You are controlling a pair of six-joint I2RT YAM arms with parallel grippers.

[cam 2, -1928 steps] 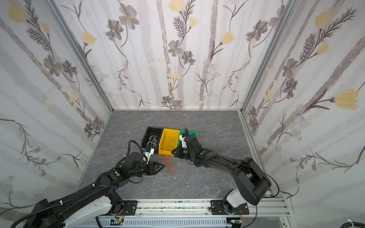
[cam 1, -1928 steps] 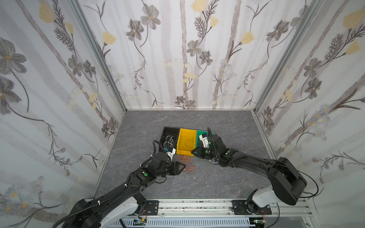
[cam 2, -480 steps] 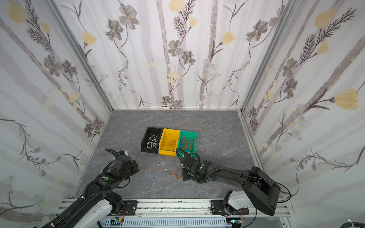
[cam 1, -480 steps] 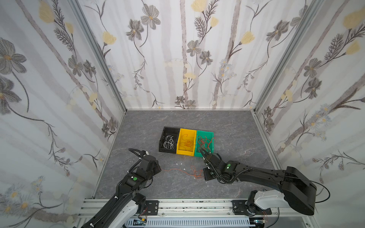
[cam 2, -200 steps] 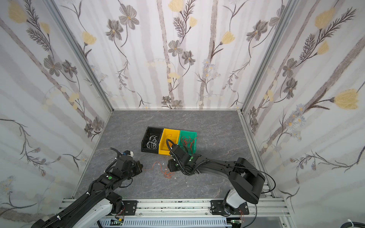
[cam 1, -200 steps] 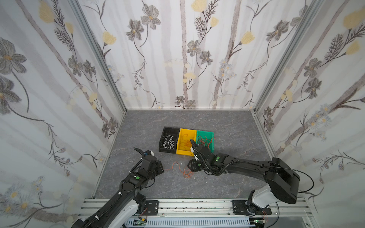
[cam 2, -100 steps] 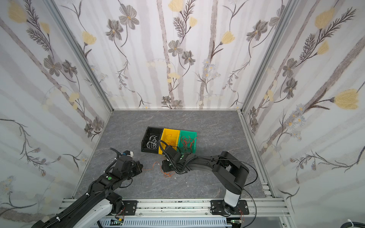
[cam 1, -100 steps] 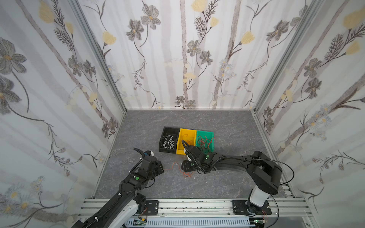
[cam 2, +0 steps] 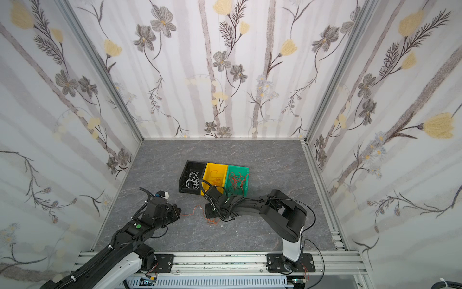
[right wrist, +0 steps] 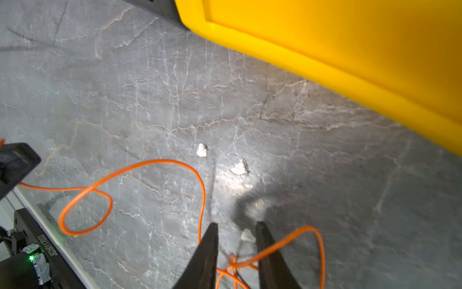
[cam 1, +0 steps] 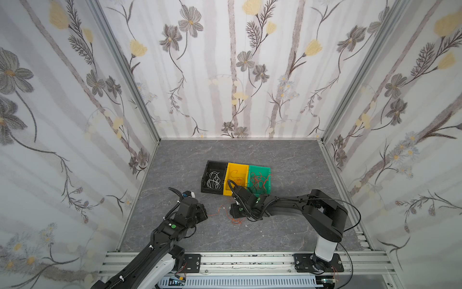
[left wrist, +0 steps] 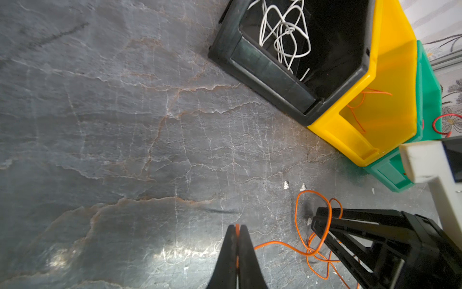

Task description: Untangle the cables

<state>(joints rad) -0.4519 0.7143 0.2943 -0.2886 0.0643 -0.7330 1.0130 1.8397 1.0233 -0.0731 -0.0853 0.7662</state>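
Three bins (cam 1: 235, 166) (black, yellow, green), left tool (left wrist: 237, 226) clamping one orange cable (left wrist: 275, 242), right tool (right wrist: 236, 225) ajar astride it.

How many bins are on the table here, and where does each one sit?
3, touching side by side in one row. In a top view the black bin is at the left end, the yellow bin is in the middle and the green bin is at the right end. None seems hidden.

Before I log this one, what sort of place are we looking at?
Likely a purpose-built robot test booth, not a home: flower-papered panels in aluminium framing, a left arm and right arm bolted to a front rail, and three small bins holding thin cables.
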